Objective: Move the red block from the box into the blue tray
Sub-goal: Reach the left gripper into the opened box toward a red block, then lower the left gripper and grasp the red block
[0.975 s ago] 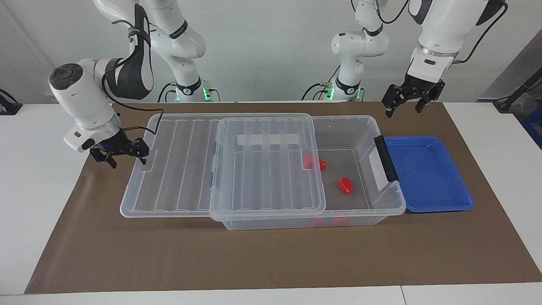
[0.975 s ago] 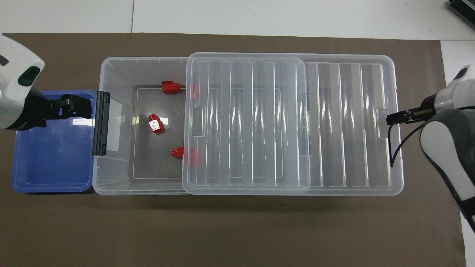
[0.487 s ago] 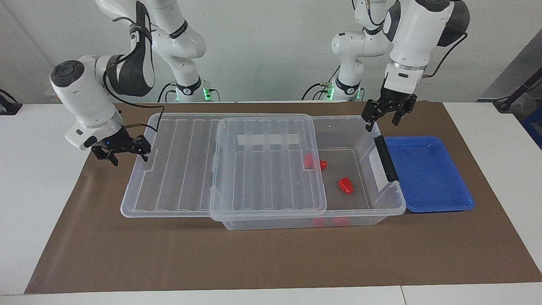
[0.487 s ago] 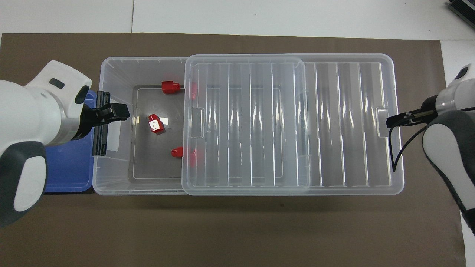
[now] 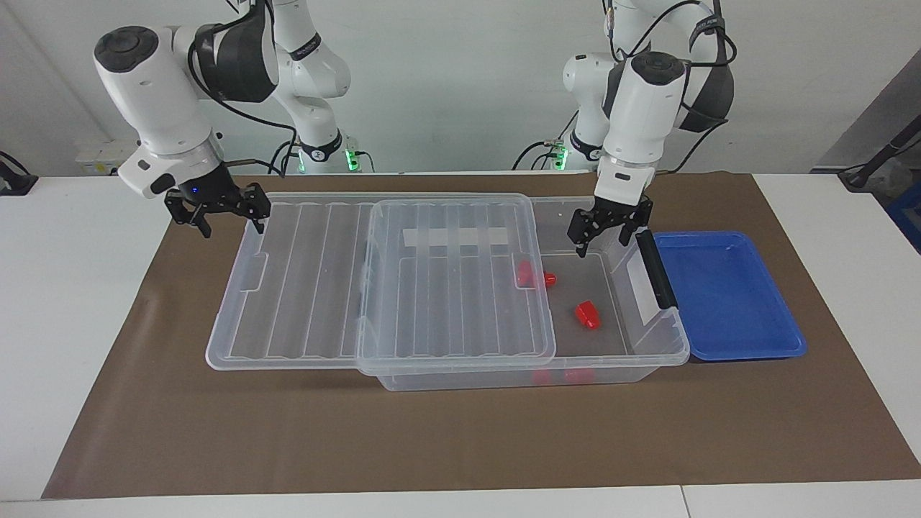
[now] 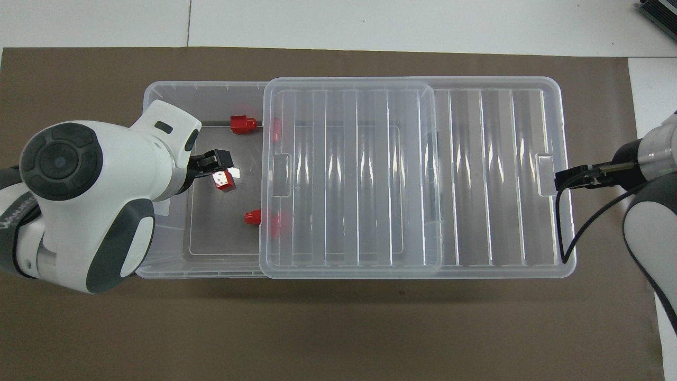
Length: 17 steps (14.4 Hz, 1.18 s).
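The clear box (image 5: pixel 651 357) lies along the mat, its ribbed lid (image 5: pixel 302 288) slid toward the right arm's end, so the end beside the blue tray (image 5: pixel 727 295) is uncovered. The red block (image 5: pixel 587 314) lies on the box floor in that uncovered part; it also shows in the overhead view (image 6: pixel 223 179). My left gripper (image 5: pixel 606 241) is open and empty, just above the box's rim, over the uncovered part. In the overhead view the left gripper (image 6: pixel 211 161) covers the spot next to the block. The left arm hides the tray there. My right gripper (image 5: pixel 219 208) is open, raised by the lid's end.
Two similar red pieces lie in the box: one (image 5: pixel 547 278) at the lid's edge, nearer to the robots than the block, and one (image 6: pixel 242 124) by the wall farthest from the robots. A black clip (image 5: pixel 655 270) sits on the box end beside the tray.
My left gripper has swung from over the tray to over the box's uncovered end and come lower. My right gripper has risen from the lid's end tab, toward the robots.
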### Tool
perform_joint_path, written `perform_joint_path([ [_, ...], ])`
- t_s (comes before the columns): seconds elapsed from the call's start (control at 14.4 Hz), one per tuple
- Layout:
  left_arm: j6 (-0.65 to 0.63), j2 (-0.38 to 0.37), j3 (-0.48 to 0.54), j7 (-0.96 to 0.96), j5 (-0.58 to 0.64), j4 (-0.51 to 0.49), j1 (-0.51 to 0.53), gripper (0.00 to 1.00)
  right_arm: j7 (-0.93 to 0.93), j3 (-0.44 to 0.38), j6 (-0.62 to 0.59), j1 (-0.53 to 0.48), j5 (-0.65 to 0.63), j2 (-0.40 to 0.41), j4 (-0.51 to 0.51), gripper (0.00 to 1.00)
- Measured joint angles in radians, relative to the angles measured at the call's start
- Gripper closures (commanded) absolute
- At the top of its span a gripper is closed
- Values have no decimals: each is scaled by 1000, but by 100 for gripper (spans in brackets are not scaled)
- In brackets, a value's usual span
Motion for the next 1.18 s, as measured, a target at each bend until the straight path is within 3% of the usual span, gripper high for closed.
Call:
perform_joint_path([
  [0.42, 144, 100, 5, -1, 23, -17, 2, 0, 134, 1, -113, 26, 0, -1, 128, 2],
  [0.84, 282, 120, 12, -1, 33, -128, 19, 0, 138, 1, -139, 32, 0, 2, 171, 2],
  [1.18, 356, 181, 15, -6, 60, -143, 22, 0, 138, 8, -164, 34, 0, 3, 191, 2],
])
